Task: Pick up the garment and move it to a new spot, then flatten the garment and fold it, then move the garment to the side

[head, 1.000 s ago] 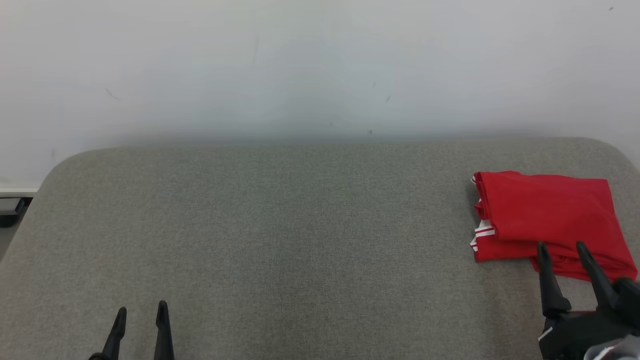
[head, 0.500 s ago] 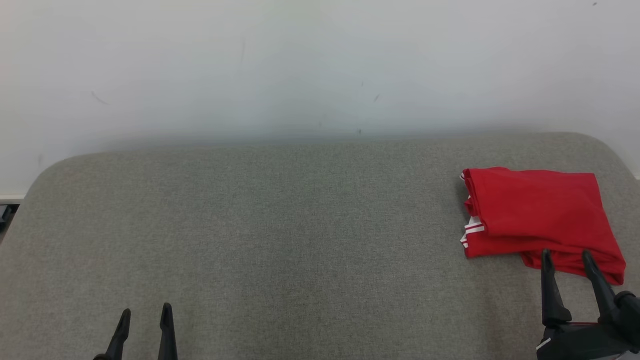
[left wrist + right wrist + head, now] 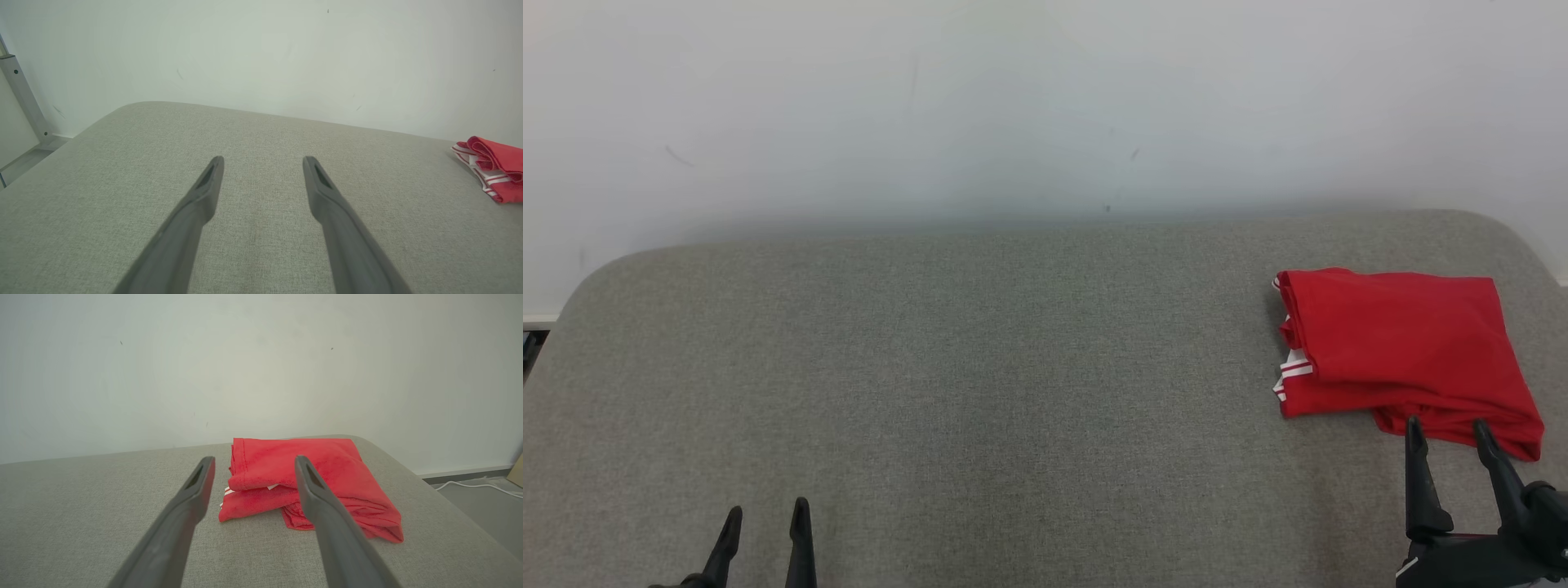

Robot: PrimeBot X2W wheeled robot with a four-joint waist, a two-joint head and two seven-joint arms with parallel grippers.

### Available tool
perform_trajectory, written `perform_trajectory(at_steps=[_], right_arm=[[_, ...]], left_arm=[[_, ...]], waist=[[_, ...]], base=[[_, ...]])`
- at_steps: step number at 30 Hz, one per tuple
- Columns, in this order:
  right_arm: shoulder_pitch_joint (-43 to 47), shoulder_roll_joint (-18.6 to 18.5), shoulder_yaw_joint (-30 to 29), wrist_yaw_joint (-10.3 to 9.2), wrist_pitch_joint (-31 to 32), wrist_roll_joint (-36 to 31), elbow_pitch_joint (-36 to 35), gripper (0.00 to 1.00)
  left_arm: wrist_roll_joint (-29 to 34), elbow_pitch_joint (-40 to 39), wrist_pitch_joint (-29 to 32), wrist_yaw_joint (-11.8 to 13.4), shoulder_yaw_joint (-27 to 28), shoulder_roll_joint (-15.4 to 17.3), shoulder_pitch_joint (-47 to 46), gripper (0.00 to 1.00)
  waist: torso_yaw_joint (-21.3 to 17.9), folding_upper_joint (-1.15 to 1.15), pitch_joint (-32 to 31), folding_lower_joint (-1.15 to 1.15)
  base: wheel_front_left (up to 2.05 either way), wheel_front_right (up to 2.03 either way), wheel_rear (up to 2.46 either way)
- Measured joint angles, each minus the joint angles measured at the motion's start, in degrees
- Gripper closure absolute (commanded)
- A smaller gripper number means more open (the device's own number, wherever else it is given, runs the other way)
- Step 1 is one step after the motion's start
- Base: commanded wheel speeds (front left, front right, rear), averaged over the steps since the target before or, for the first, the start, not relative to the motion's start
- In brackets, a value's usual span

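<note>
Folded garment on a padded top. The padded top [image 3: 980,367] is a broad slab with rounded corners, covered in grey woven cloth of fine, even grain, and its far edge meets a plain, matt pale wall [image 3: 1013,106]. The garment [image 3: 1401,351] lies at the right end of the padded top, near the far right corner. It is soft red knit fabric folded into a rough rectangle of several layers. White-striped trim shows at its left edge, and its near right corner sags in loose wrinkles. The right gripper [image 3: 1446,423] stands at the near right of the padded top. Its two long, dark, tapering fingers are spread wide and grasp nothing, with their tips at the garment's near edge; contact cannot be told. The left gripper [image 3: 768,506] stands at the near left of the padded top, well apart from the garment, its fingers likewise spread and empty above bare cloth.
</note>
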Motion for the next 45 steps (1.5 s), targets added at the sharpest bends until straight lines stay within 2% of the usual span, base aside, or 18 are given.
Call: perform_trajectory(at_steps=[19,26,27,35,45], right_arm=[[0.3,3.0,-1.5,0.00,4.0,-3.6,-2.2,0.00],[0.3,2.6,-2.2,0.00,5.1,-3.8,-2.0,0.00],[0.3,2.6,-2.1,0.01,5.1,-3.8,-1.9,1.00],[1.4,4.4,-1.7,0.33,5.6,-3.0,1.4,1.00],[1.0,5.1,-2.5,1.60,7.1,5.0,2.5,1.00]], left_arm=[[1.9,-0.2,3.4,0.0,0.5,-0.2,-0.1,0.00],[1.9,-0.5,3.9,0.1,0.6,-0.5,-0.1,0.00],[2.0,-0.4,3.9,0.0,0.6,-0.6,-0.1,1.00],[1.2,2.5,4.3,-0.1,0.6,-1.5,0.4,1.00],[-6.9,4.1,5.4,-1.6,2.4,-2.0,0.0,1.00]], waist=[[0.4,0.00,0.3,0.00],[0.8,0.00,0.3,0.00],[0.8,0.00,0.3,0.00],[0.8,0.00,0.4,0.00],[0.7,0.00,0.6,0.00]], base=[[0.00,0.00,0.00],[0.00,0.00,0.00],[0.00,0.00,0.00],[0.00,0.00,0.00],[0.00,0.00,0.00]])
